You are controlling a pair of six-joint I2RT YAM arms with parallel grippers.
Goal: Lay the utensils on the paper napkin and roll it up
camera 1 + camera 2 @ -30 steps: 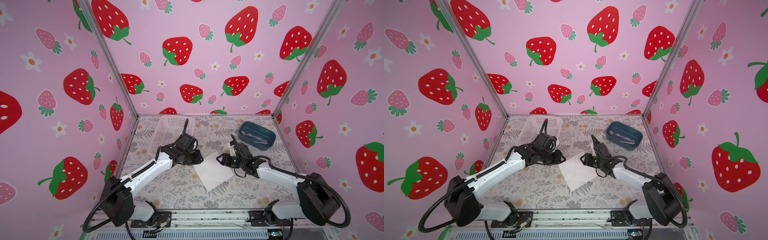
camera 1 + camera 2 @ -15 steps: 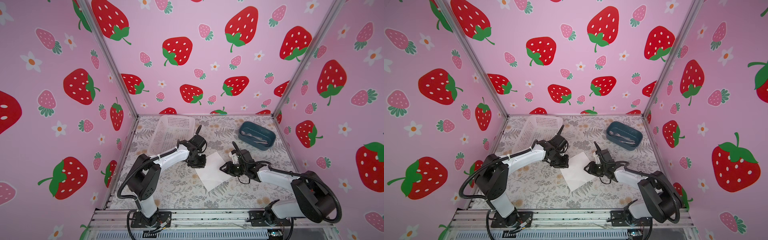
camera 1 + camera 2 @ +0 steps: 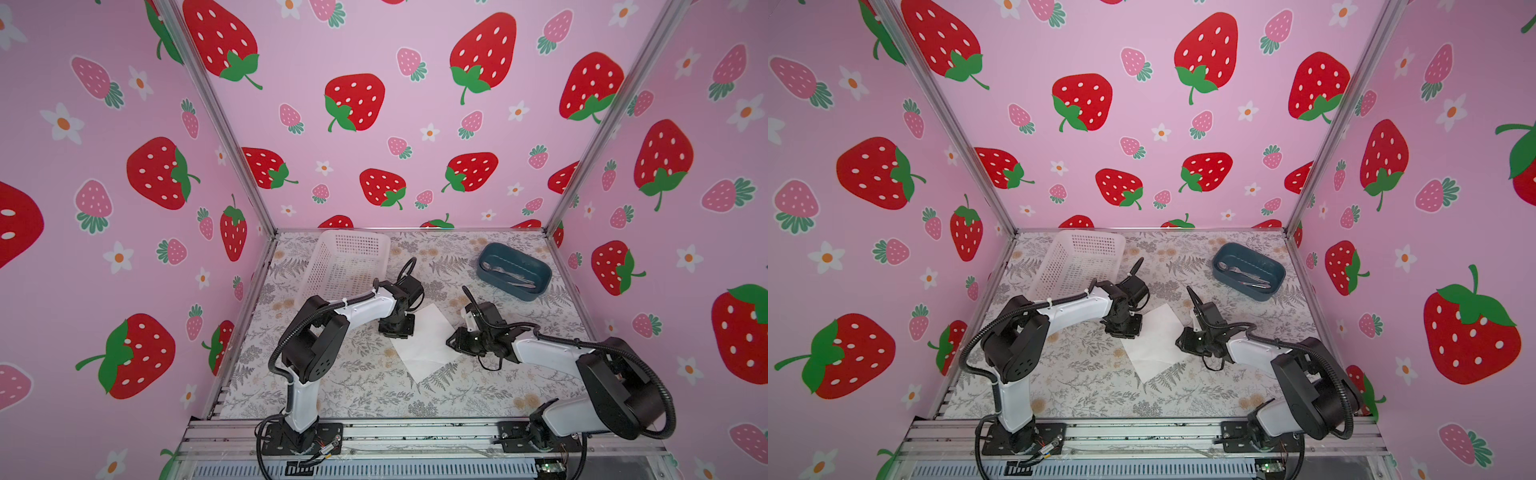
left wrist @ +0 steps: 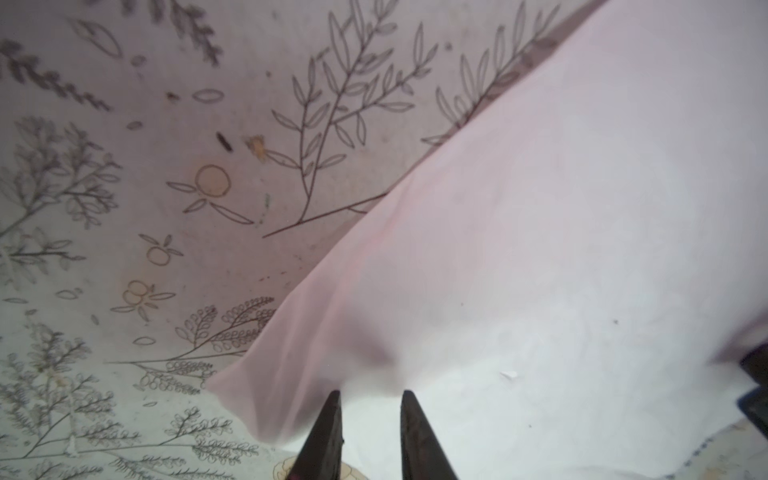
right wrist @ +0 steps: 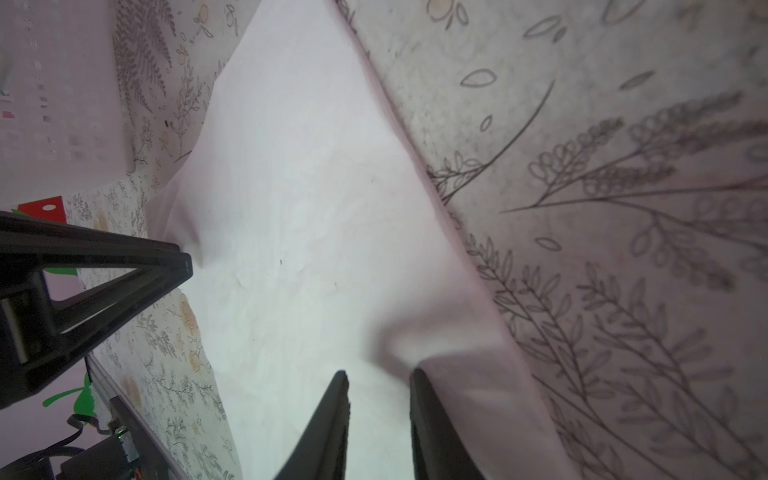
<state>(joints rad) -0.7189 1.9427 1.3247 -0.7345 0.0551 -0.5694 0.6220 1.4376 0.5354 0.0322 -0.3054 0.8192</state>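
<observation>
The white paper napkin (image 3: 424, 340) (image 3: 1154, 343) lies as a diamond on the floral table, mid-table. My left gripper (image 3: 398, 334) (image 3: 1123, 332) points down onto its left corner. My right gripper (image 3: 451, 341) (image 3: 1180, 343) meets its right corner. In the left wrist view the left gripper (image 4: 371, 395) shows a narrow gap, and the paper napkin (image 4: 540, 249) puckers ahead of the tips. The right gripper (image 5: 379, 374) stands likewise on the paper napkin (image 5: 299, 187). The utensils (image 3: 505, 276) (image 3: 1241, 276), a fork and a spoon, lie in a dark blue tray.
The dark blue tray (image 3: 528, 296) (image 3: 1262, 296) sits at the back right. A white perforated basket (image 3: 345, 266) (image 3: 1079, 262) stands at the back left, just behind the left arm. Pink strawberry walls enclose three sides.
Both grippers have come down from above the table onto the napkin's opposite corners. Both pairs of jaws have narrowed, the right more. The napkin now puckers at the tips.
</observation>
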